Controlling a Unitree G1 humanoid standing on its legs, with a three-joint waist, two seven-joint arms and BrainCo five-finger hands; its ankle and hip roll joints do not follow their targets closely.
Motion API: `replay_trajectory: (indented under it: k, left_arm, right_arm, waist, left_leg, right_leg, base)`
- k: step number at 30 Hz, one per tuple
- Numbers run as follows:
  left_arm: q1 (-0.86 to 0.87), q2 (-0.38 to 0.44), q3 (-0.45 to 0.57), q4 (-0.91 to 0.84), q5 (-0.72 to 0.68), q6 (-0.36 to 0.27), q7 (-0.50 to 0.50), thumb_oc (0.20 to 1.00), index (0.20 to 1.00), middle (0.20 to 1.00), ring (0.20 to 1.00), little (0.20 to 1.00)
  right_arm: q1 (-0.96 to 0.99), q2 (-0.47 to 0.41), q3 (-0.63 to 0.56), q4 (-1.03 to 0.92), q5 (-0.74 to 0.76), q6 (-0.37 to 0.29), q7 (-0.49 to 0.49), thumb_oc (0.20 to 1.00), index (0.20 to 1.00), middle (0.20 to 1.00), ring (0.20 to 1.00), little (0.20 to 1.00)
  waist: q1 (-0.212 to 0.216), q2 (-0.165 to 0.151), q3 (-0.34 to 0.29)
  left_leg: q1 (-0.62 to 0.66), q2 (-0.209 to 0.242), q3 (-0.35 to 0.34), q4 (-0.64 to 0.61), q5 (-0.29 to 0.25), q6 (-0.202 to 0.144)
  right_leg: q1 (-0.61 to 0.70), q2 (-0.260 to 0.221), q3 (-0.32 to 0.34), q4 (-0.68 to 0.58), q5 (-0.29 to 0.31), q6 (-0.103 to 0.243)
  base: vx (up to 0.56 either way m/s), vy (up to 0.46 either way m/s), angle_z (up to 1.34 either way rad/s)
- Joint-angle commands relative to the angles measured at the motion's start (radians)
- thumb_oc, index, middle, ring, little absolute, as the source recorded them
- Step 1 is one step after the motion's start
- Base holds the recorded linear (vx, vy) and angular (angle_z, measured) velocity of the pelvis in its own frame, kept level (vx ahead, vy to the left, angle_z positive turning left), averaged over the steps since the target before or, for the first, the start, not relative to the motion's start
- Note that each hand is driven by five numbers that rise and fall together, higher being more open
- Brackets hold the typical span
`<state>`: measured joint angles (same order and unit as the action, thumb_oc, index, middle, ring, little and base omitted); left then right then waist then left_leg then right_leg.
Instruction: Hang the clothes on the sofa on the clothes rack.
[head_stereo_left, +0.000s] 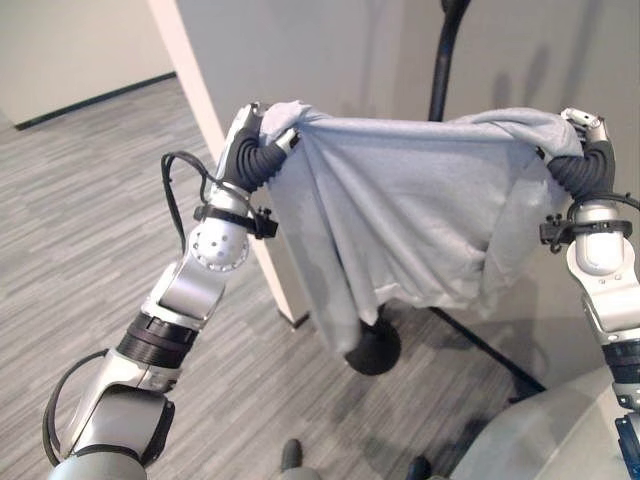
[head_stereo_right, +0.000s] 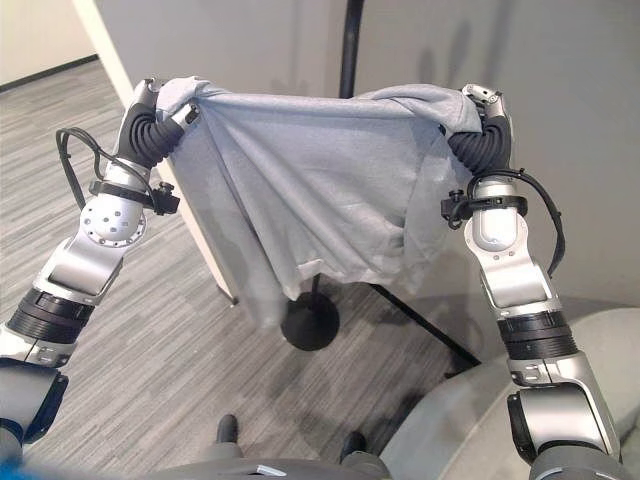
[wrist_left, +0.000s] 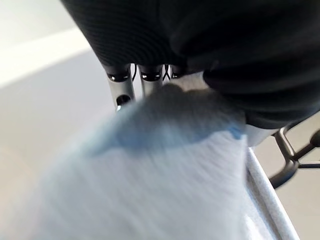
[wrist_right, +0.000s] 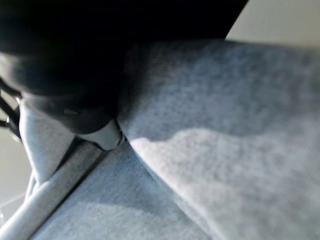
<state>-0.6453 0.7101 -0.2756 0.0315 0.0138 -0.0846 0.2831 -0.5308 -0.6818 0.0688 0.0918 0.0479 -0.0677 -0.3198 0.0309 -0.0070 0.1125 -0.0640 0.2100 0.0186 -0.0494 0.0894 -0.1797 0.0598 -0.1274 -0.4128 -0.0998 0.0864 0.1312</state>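
Grey sweatshirt (head_stereo_left: 400, 215) hangs stretched between left hand (head_stereo_left: 262, 135) and right hand (head_stereo_left: 580, 135), each clenched on a bunched top corner. Holding it wide and high likely readies it for draping over the black rack pole (head_stereo_left: 447, 60) behind.

Head eyes look down, sharing the garment (head_stereo_left: 400, 210); wrist views seemingly pressed close.

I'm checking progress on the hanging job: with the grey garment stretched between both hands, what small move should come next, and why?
Probably carry the grey garment forward and up toward the black rack pole. The left hand and right hand each grip a top corner, so the cloth hangs spread between them, in front of the pole and above the rack's round base, not yet on the rack.
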Motion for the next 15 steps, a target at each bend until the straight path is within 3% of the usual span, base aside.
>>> replay_trajectory:
  k: [1,15]
  left_arm:
    - [-0.097,0.046,0.034,0.017,-0.022,-0.035,0.033,0.2,0.2,0.2,0.2,0.2]
    - [0.001,0.062,0.075,0.005,-0.036,-0.025,0.014,0.2,0.2,0.2,0.2,0.2]
  right_arm:
    - [-0.045,0.008,-0.039,-0.01,0.012,-0.037,-0.025,0.2,0.2,0.2,0.2,0.2]
    - [0.037,0.108,-0.03,-0.005,0.002,-0.025,0.013,0.2,0.2,0.2,0.2,0.2]
  waist:
    - [0.013,-0.031,-0.08]
    - [0.019,-0.013,-0.116]
  left_leg:
    - [0.026,-0.116,0.05,-0.035,-0.065,0.052]
    - [0.099,-0.12,0.109,-0.038,-0.1,0.058]
  right_leg:
    - [-0.002,-0.078,0.046,0.013,-0.014,0.12]
    - [0.009,-0.121,0.063,0.013,0.003,0.131]
  base:
    - [0.05,0.052,0.25]
    - [0.04,0.057,-0.05]
